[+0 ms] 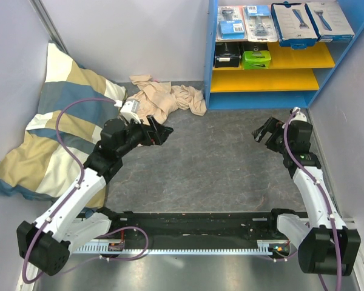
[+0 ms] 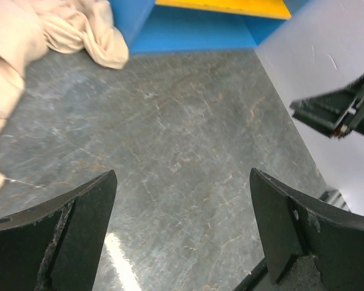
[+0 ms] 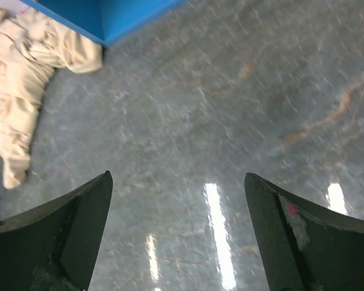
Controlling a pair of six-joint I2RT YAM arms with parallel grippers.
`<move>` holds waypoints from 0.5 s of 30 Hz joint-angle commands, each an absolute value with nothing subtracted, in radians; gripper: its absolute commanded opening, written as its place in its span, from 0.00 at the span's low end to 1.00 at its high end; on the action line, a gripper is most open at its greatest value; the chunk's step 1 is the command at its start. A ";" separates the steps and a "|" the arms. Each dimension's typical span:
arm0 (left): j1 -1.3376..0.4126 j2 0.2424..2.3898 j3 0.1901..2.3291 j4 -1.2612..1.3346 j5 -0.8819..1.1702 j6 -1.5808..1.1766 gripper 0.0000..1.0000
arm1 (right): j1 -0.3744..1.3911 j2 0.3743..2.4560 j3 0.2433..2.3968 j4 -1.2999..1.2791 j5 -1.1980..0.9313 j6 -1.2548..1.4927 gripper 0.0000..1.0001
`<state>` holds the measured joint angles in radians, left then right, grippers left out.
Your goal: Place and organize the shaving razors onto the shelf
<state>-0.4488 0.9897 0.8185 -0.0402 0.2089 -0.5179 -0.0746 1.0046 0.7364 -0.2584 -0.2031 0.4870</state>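
Razor packs (image 1: 294, 24) are all sitting on the shelf (image 1: 261, 100) at upper right of the frame, beyond your jaws, which are both hanging released and empty, your right arm (image 1: 303, 163) hovering nearer.

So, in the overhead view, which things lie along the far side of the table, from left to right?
pillow → cloth → shelf

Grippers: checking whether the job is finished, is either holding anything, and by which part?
Nothing is held; the left gripper and right gripper both stand open and empty.
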 commanded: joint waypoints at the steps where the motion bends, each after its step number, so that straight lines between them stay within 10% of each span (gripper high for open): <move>1: -0.443 0.931 0.815 -0.127 0.100 -0.434 0.97 | -0.072 0.922 0.680 -0.322 -0.150 0.428 0.98; 15: -0.443 0.930 0.761 -0.133 0.104 -0.410 1.00 | -0.072 0.864 0.606 -0.284 -0.011 0.403 0.98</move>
